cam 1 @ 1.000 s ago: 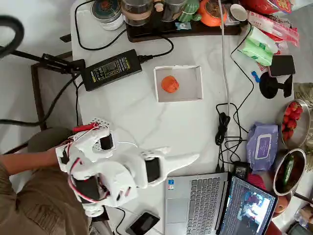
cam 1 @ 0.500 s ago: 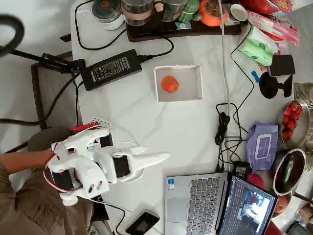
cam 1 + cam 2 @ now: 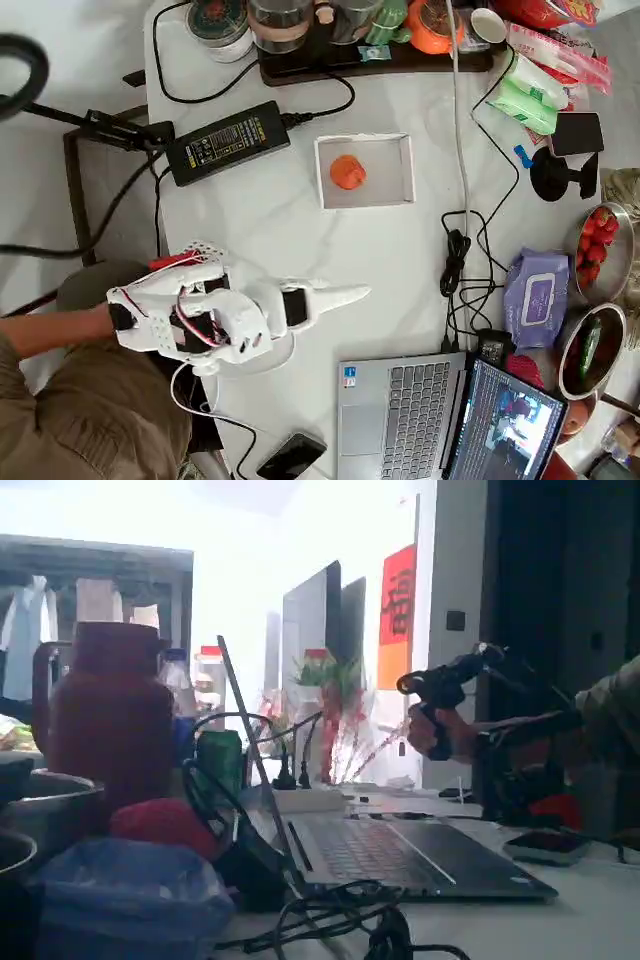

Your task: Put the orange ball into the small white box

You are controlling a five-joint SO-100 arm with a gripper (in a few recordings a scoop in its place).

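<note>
In the overhead view the orange ball (image 3: 347, 171) lies inside the small white box (image 3: 403, 168), on the left part of its pale floor. The box stands at the table's middle, toward the far side. My white gripper (image 3: 356, 294) is well below the box in the picture, near the table's front left. It points right with its fingers part open and nothing between them. It is well apart from the box and the ball.
A black power adapter (image 3: 228, 141) and its cables lie left of the box. More cables (image 3: 458, 255) run down its right side. A laptop (image 3: 420, 420) and a phone (image 3: 292, 458) lie at the front. Jars on a tray (image 3: 370, 55), tissue packs (image 3: 525, 100) and bowls (image 3: 603, 250) line the far and right edges. A person's sleeve (image 3: 60, 420) is at lower left.
The arm has pulled back to the left and folded in, then swung its tip slightly toward the box. The ball has stayed in the box.
</note>
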